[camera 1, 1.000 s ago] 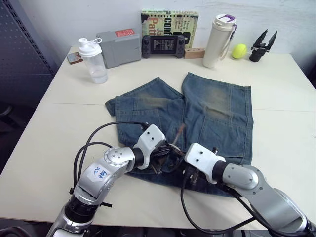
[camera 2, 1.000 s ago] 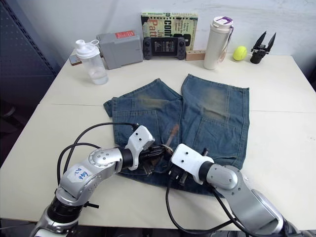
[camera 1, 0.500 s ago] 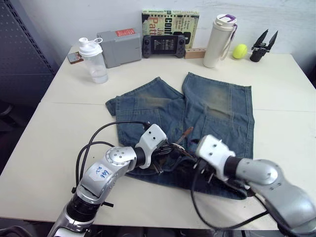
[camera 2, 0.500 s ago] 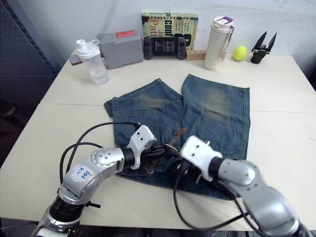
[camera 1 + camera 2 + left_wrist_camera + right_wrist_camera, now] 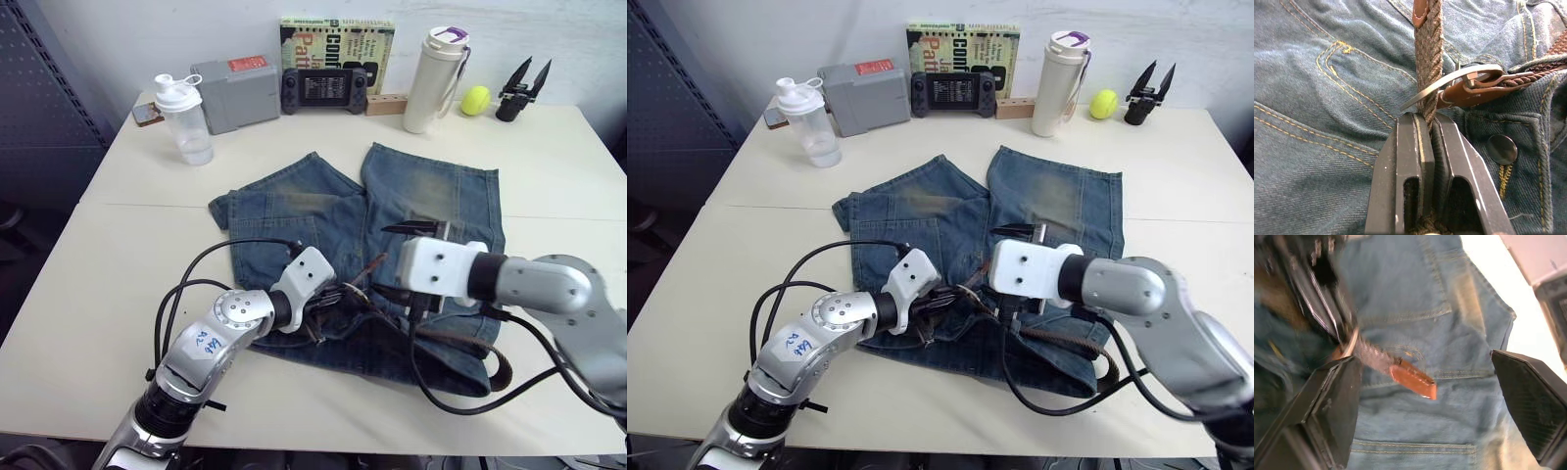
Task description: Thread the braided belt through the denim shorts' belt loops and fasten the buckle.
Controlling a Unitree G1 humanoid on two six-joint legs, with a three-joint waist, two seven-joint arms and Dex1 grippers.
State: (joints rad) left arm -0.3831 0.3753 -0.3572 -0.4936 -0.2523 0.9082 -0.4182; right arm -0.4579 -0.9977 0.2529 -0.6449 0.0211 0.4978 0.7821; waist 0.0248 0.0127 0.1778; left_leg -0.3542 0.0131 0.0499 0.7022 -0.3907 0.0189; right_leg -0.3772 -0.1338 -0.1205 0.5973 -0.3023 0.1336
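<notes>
Since a second ago our right gripper [image 5: 1019, 233] has let go near the waistband and swung up and toward the centre of the frame, its fingers now spread wide and holding nothing above the denim shorts [image 5: 1058, 220]. Our left gripper [image 5: 1426, 128], low and left of centre in the head views, is clamped tight on the braided belt [image 5: 1427, 63] just short of the buckle [image 5: 1462, 78]. The shorts lie flat mid-frame with the waistband toward us; the belt runs along that waistband and loops out at the lower right [image 5: 495, 364], so most of the threading looks done. We judge that the fastening step is in hand: in the left wrist view the strap end passes through the silver frame, its tan leather tip [image 5: 1413, 379] poking out beyond, while we cannot tell whether the prong has seated in the braid. Next we would bring the open right gripper down onto that free tip, which lies just past the left fingers [image 5: 1410, 147], and draw it snug while the left holds steady.
</notes>
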